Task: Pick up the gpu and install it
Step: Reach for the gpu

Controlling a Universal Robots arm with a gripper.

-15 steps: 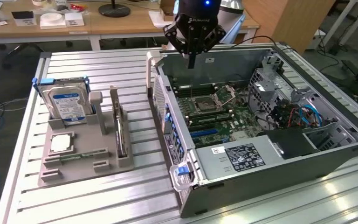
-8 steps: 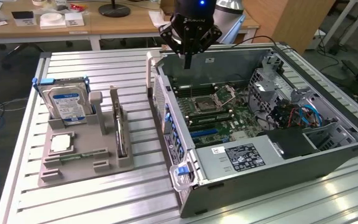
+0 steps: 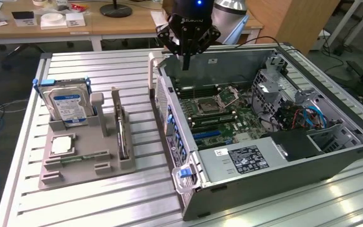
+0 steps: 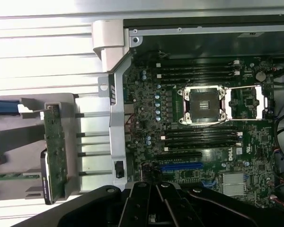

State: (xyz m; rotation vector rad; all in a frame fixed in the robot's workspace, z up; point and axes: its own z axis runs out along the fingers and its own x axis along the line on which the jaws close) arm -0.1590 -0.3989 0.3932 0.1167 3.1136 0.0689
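Note:
The gpu [image 3: 122,136] is a thin dark card standing on edge in a slot of the grey holder [image 3: 83,172], on the exterior view's left of the open computer case [image 3: 307,156]. In the wrist view the gpu [image 4: 54,146] shows its green board edge beside the case wall. My gripper [image 3: 185,65] hangs above the case's far corner, over the motherboard [image 3: 222,118], well apart from the gpu. Its fingers [image 4: 156,195] are shut together with nothing between them, over the board near a blue slot [image 4: 180,166].
A hard drive [image 3: 68,106] with a blue-white label stands at the holder's far end. A processor chip [image 3: 62,144] and a green memory stick [image 3: 74,161] lie in the holder. The case wall [image 3: 168,118] rises between holder and motherboard. Cables [image 3: 301,116] fill the case's right.

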